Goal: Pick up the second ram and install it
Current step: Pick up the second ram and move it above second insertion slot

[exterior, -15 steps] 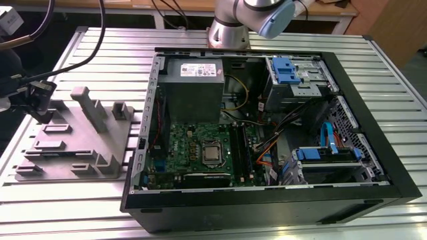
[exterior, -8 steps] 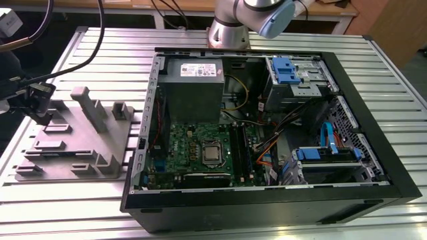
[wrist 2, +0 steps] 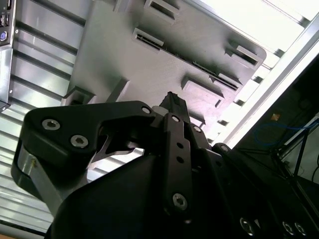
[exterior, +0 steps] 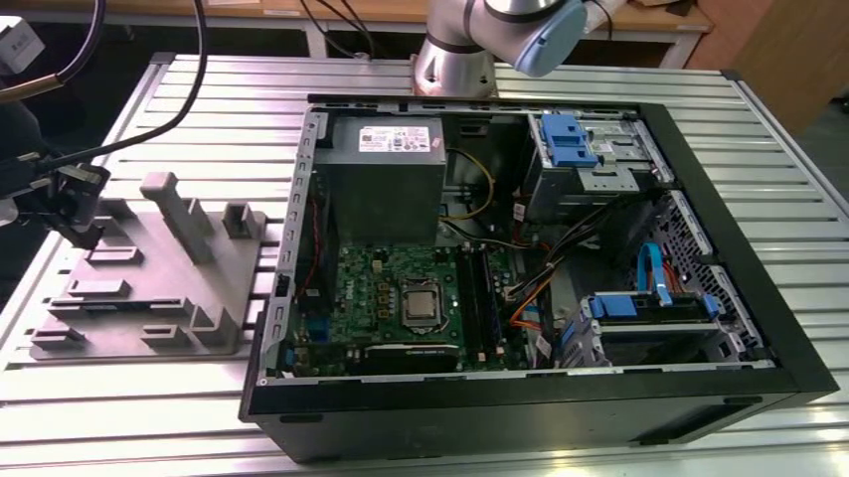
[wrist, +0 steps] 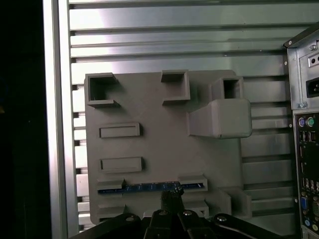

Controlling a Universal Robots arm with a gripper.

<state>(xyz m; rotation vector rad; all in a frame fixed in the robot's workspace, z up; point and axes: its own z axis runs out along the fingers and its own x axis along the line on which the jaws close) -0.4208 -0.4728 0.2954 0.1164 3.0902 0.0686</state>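
Stretched far out toward the exterior view's left, away from the open computer case point(exterior: 531, 417), with the arm point(exterior: 451, 60) rooted at the far side of the slatted desk point(exterior: 133, 397) and its upper links cut off by the frame. Hung the hand point(exterior: 67, 204) over the left rim of the grey holder point(exterior: 159, 288), which lay on the desk just left of the case. Pointed down at the holder in the first wrist view, the hand's tip well above the second ram point(wrist: 149, 187). Stood on its long edge, that ram, in a narrow slot on the holder's side nearest the hand, well apart from the motherboard point(exterior: 398, 293) inside the case. Could not tell how far open the hand was, but it did not have hold of the ram.
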